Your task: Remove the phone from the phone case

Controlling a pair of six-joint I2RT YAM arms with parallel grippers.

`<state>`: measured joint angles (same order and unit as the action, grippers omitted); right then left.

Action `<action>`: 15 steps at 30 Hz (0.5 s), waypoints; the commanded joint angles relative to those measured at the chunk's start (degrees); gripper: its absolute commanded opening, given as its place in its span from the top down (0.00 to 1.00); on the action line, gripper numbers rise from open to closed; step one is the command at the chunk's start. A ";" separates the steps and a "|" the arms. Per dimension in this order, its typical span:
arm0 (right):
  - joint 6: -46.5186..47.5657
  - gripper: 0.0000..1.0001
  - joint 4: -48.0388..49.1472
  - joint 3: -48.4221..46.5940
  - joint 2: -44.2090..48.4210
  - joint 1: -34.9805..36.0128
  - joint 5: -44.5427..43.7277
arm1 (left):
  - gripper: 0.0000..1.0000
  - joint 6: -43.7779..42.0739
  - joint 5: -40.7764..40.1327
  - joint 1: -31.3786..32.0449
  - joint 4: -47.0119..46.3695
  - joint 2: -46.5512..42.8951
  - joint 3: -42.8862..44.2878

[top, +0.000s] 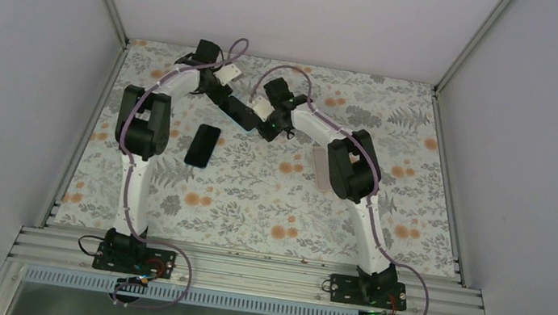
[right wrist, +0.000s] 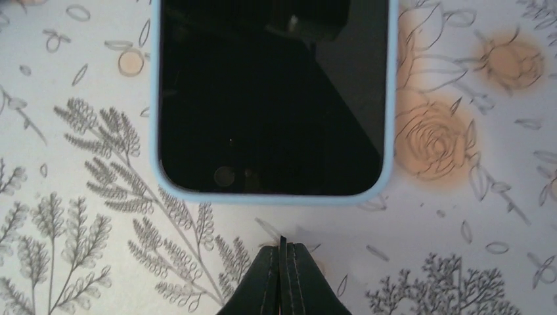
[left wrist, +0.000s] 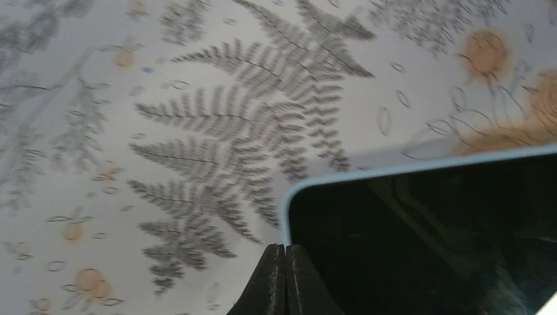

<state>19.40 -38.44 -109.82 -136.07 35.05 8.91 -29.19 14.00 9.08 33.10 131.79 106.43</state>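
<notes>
Phone [right wrist: 270,92], seated in its light-blue case [right wrist: 276,197], lies flat on the floral table [right wrist: 460,262]. It sits just ahead of the right gripper [right wrist: 282,249] and just right of the left gripper [left wrist: 286,252]. Both grippers have fingers pressed together, empty.

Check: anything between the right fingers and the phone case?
Nothing; right wrist view shows only bare floral tablecloth between right fingers and phone case.

Left end effector [left wrist: 286,251], tips together, sits beside phone case [left wrist: 286,220] corner.
</notes>
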 commanded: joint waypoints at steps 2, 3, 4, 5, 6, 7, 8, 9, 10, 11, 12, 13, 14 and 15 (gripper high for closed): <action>-1.19 0.96 -0.44 -3.21 -2.22 -0.51 0.81 | 0.98 -1.45 -0.47 -0.20 6.54 1.34 0.96; -1.28 0.97 -0.27 -3.24 -2.34 -0.48 0.89 | 0.98 -1.62 -0.79 -0.19 6.93 1.44 0.92; -1.29 0.97 -0.29 -3.26 -2.40 -0.50 1.05 | 0.98 -1.74 -0.71 -0.20 7.28 1.50 0.70; -1.34 0.97 -0.44 -3.53 -2.57 -0.51 1.11 | 0.98 -1.77 -0.72 -0.14 7.89 1.73 0.75; -1.37 0.96 -0.49 -3.55 -2.66 -0.51 1.15 | 0.98 -1.68 -0.66 -0.11 8.53 1.91 0.79; -1.38 0.97 -0.55 -3.58 -2.59 -0.51 1.15 | 0.98 -1.74 -0.63 -0.12 8.80 1.79 0.45; -1.38 0.97 -0.58 -3.53 -2.64 -0.51 1.16 | 0.98 -1.75 -0.79 -0.19 8.27 1.42 -0.35; -1.38 0.96 -0.63 -3.48 -2.72 -0.51 1.14 | 0.98 -1.82 -1.13 -0.16 7.64 0.92 -1.30; -1.38 0.97 -0.59 -3.58 -2.71 -0.51 1.30 | 0.98 -1.88 -1.20 -0.20 6.65 0.36 -2.23; -1.42 0.96 -0.59 -3.61 -2.81 -0.48 1.49 | 0.98 -2.10 -0.90 -0.24 6.07 -0.14 -3.03; -1.53 0.97 -0.65 -3.74 -2.86 -0.49 1.54 | 0.98 -2.13 -1.02 -0.29 5.68 -0.36 -3.30; -1.67 0.97 -0.48 -3.80 -3.01 -0.50 1.75 | 0.98 -1.82 -1.18 -0.29 5.44 -0.32 -3.29; -1.72 0.97 -0.42 -4.00 -3.10 -0.48 1.91 | 0.98 -1.69 -1.21 -0.29 5.21 -0.41 -3.21; -1.85 0.97 -0.61 -4.45 -3.37 -0.44 2.00 | 0.98 -1.33 -1.39 -0.33 4.49 -0.65 -3.15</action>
<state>18.83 -38.63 -112.20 -137.64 34.79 9.56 -30.68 13.56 8.95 38.11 131.74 104.66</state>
